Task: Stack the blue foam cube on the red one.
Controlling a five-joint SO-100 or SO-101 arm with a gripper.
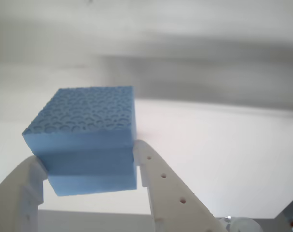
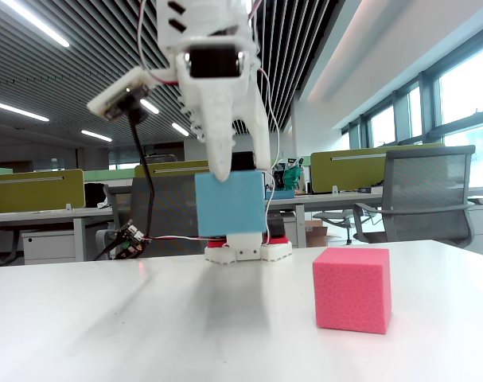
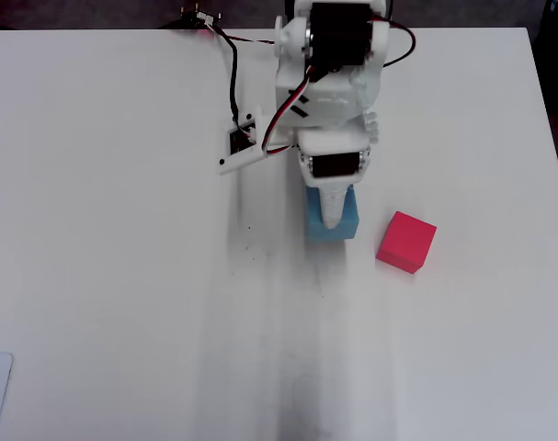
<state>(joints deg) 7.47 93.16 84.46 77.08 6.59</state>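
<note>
My white gripper [image 1: 88, 162] is shut on the blue foam cube [image 1: 86, 135], with one finger pressed against each side. In the fixed view the blue foam cube [image 2: 230, 204] hangs clear above the white table, held by the gripper [image 2: 231, 187] from above. The red one [image 2: 352, 288] rests on the table to the right of the lifted cube and nearer the camera. From overhead, the blue foam cube [image 3: 343, 223] sits under the gripper [image 3: 333, 219], and the red one [image 3: 406, 242] lies just right of it, turned slightly.
The arm's base [image 2: 248, 250] stands behind the cubes on the white table [image 3: 122, 276]. A small circuit board [image 3: 240, 152] with wires lies left of the arm. Office desks and a chair [image 2: 428, 191] are in the background.
</note>
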